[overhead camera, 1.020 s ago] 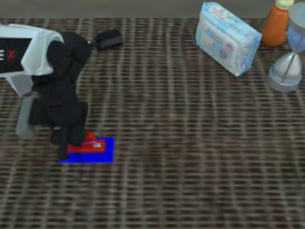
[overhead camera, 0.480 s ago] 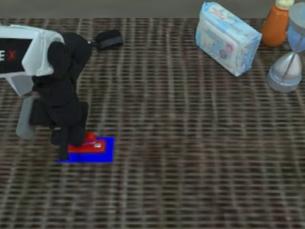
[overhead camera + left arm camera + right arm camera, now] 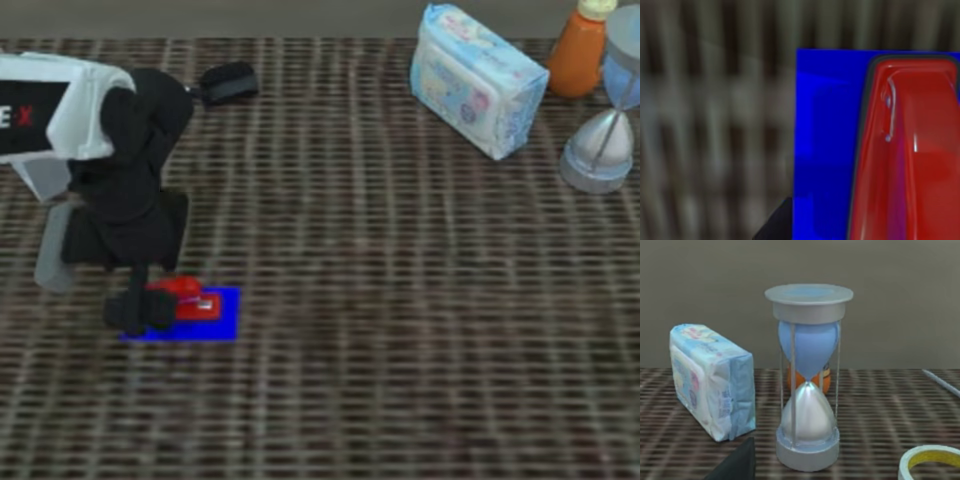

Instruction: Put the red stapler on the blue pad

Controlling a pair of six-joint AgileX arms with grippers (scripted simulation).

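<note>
Near the left edge of the desk [image 3: 400, 300], toward its front, our left gripper [image 3: 140, 310] hangs over the blue pad [image 3: 222, 322], its dark fingers spread apart on either side of the near end of the red stapler [image 3: 185, 298]. We cannot make out any contact between the fingers and the stapler, so the jaws read as parted and holding nothing. The stapler lies flat on the pad, along its far long side, with its small pale mark toward the pad's right end; its left end is hidden under the gripper in the top view. Our left wrist view looks straight down at close range: the glossy red body of the stapler [image 3: 910, 150] rests on the saturated blue of the pad [image 3: 825, 145], with the pad's corner and the woven brown surface beside it, and a dark fingertip [image 3: 777, 225] shows at the picture's lower border.

Our right arm does not show in the top view, and only a dark sliver of it appears in its own wrist view. That view faces the hourglass [image 3: 809, 380], which stands upright at the desk's far right corner with blue sand in its upper bulb. Just beside it lies the pale blue-white tissue pack [image 3: 712, 380], and the orange bottle [image 3: 810, 380] peeks out behind the hourglass. A roll of tape [image 3: 930, 462] sits near the picture's corner. A small black object [image 3: 228, 82] lies at the desk's far edge, close to our left arm.
</note>
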